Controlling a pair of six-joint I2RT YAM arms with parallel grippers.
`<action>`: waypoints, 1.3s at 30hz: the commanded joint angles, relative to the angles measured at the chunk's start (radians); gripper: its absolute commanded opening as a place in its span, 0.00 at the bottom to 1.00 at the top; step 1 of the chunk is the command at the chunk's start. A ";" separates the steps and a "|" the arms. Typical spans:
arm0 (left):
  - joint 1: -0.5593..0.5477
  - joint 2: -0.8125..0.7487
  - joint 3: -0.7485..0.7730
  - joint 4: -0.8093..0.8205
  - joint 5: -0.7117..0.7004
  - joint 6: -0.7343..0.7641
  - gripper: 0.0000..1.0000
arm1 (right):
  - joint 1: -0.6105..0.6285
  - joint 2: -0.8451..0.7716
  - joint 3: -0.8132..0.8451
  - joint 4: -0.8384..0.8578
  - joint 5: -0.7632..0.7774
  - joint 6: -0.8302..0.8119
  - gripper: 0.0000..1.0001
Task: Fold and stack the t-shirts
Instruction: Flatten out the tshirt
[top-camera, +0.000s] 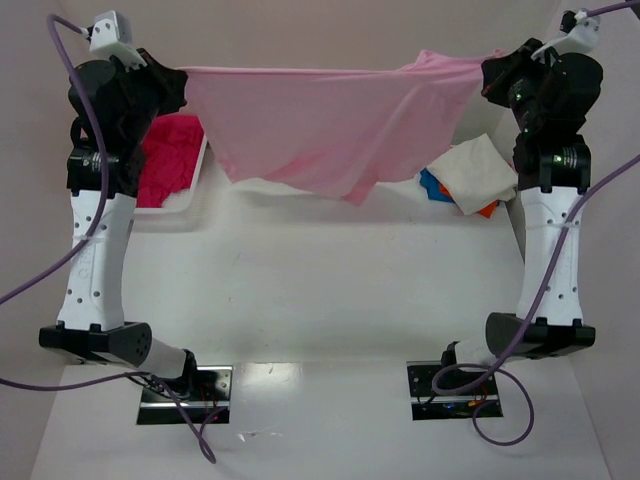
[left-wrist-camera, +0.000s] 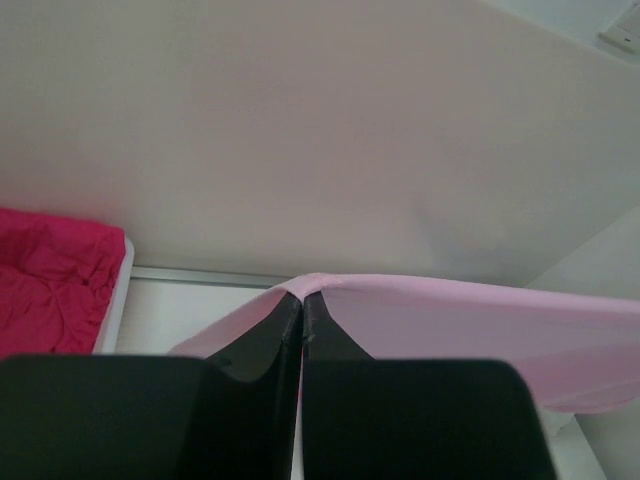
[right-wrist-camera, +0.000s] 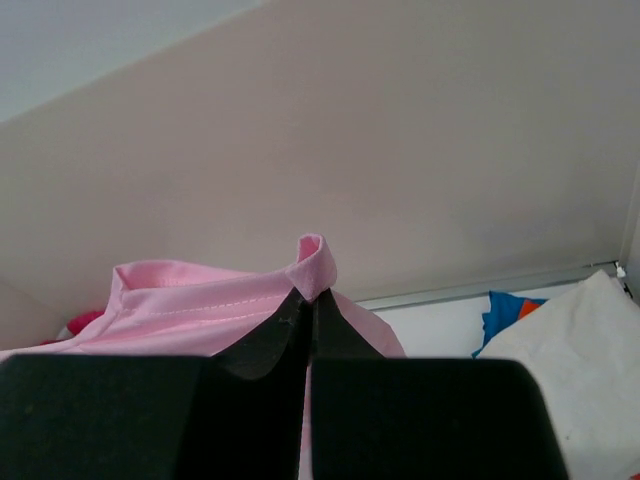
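A light pink t-shirt (top-camera: 330, 125) hangs stretched in the air between my two grippers, above the far half of the table. My left gripper (top-camera: 182, 82) is shut on its left edge; in the left wrist view the pink cloth (left-wrist-camera: 450, 320) drapes over the closed fingertips (left-wrist-camera: 290, 315). My right gripper (top-camera: 488, 72) is shut on its right edge; a pink hem fold (right-wrist-camera: 315, 262) sticks up above the closed jaws. A magenta-red shirt (top-camera: 170, 160) lies in the basket at the left. White (top-camera: 478, 172), blue (top-camera: 432, 184) and orange (top-camera: 488, 208) shirts lie piled at the right.
The white lattice basket (top-camera: 190, 200) stands at the far left under the left arm. The shirt pile sits next to the right arm. The back wall is close behind the hanging shirt. Both arm bases stand at the near edge.
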 joint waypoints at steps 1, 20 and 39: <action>0.029 -0.061 0.039 0.017 0.011 0.042 0.00 | -0.025 -0.118 0.005 0.057 0.041 -0.016 0.00; 0.029 -0.562 -0.124 -0.215 -0.039 0.105 0.00 | -0.025 -0.481 0.029 -0.116 -0.009 0.002 0.00; 0.029 -0.259 -0.828 0.019 0.102 -0.069 0.00 | -0.025 -0.163 -0.654 0.161 0.021 -0.005 0.00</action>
